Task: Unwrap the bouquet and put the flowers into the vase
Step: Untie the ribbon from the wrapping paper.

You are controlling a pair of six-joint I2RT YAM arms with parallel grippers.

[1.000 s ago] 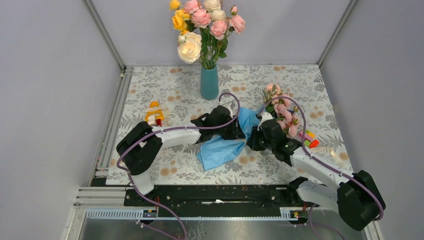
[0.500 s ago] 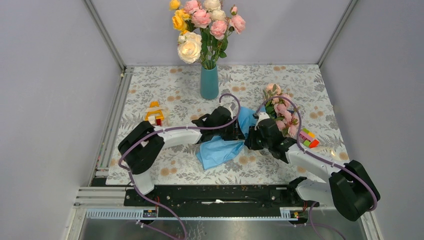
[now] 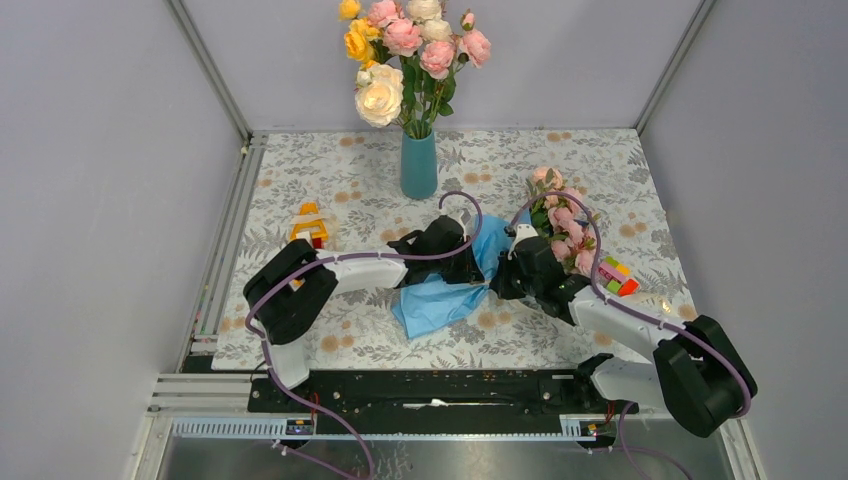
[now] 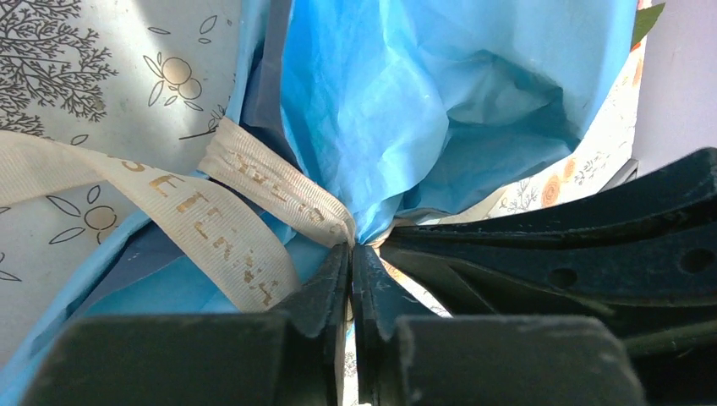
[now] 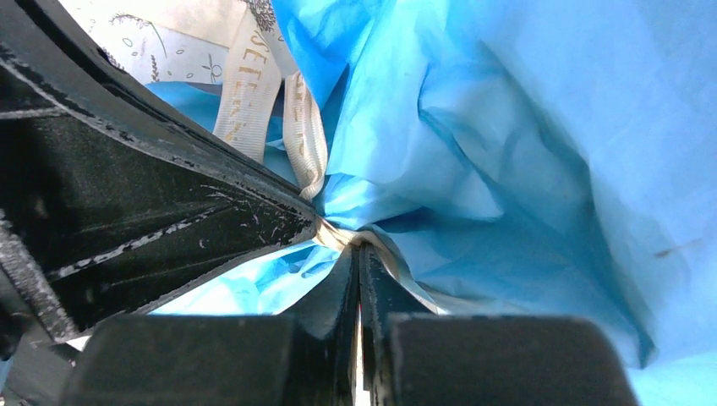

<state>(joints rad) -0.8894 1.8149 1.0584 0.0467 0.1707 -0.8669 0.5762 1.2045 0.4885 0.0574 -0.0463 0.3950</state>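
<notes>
The bouquet lies right of the table's middle, with its pink flowers point(image 3: 560, 215) pointing to the back right. Its crinkled blue paper point(image 3: 440, 300) spreads toward the front. A cream ribbon point(image 4: 211, 211) with gold lettering is tied round the gathered paper point(image 4: 397, 101). My left gripper point(image 4: 351, 249) is shut, its tips pinching the ribbon at the knot. My right gripper point(image 5: 357, 252) meets it from the other side, also shut with ribbon point(image 5: 338, 237) at its tips. In the top view both grippers point(image 3: 480, 265) point(image 3: 500, 272) touch over the paper. The teal vase point(image 3: 419, 168) stands behind them.
A large bunch of yellow, cream and pink roses point(image 3: 405, 50) fills the vase. An orange and yellow toy point(image 3: 310, 225) sits at the left, and coloured blocks point(image 3: 617, 277) lie beside the right arm. Grey walls enclose the table on three sides.
Both grippers have closed at the ribbon knot. The right arm has shifted slightly left toward the left gripper. The bouquet has stayed where it was.
</notes>
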